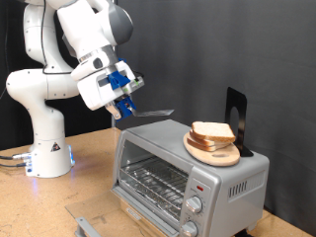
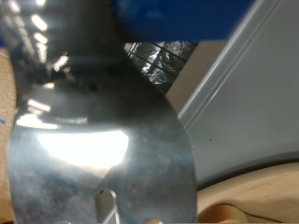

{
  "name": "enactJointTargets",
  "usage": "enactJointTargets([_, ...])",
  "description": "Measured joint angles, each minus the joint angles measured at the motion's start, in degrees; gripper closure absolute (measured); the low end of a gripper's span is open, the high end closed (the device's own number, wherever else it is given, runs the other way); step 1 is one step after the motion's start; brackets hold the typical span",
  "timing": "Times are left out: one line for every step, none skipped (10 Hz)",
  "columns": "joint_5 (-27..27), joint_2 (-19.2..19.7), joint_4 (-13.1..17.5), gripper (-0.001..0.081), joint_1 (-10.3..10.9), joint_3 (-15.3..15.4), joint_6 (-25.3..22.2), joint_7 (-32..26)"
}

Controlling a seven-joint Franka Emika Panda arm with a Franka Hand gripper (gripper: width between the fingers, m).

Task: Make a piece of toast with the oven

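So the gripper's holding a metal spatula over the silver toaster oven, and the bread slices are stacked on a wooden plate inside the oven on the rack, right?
Not quite. In the exterior view the pale bread slices sit on the round wooden plate on top of the silver toaster oven, not inside on the rack; its wire rack looks bare. The rest holds: the gripper holds the metal spatula above the oven.

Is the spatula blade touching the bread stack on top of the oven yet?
Apart. The exterior view shows the spatula, held in the gripper, ending short of the bread stack, with dark background between them above the oven.
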Motion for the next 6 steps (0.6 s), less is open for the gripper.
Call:
enactJointTargets([0.5,-0.4,-0.1,0.0447,0.0,-0.5,-0.9,-1.4])
enactJointTargets([0.6,-0.9,-0.2,0.0447,0.1,-0.7,-1.7,-1.9])
enactJointTargets([0.6,-0.8,-0.3,0.0447,0.0,-0.6,-1.7,-1.8])
enactJointTargets([-0.6,-0.8,-0.3,0.0447,-0.2,-0.3,-1.7,-1.0])
enactJointTargets([-3.8,-0.8,-0.3,0.0447,-0.8,0.8,-2.9,1.3])
enactJointTargets([-6.8,-0.8,-0.3,0.0447,-1.4,2.2,-3.9,3.8])
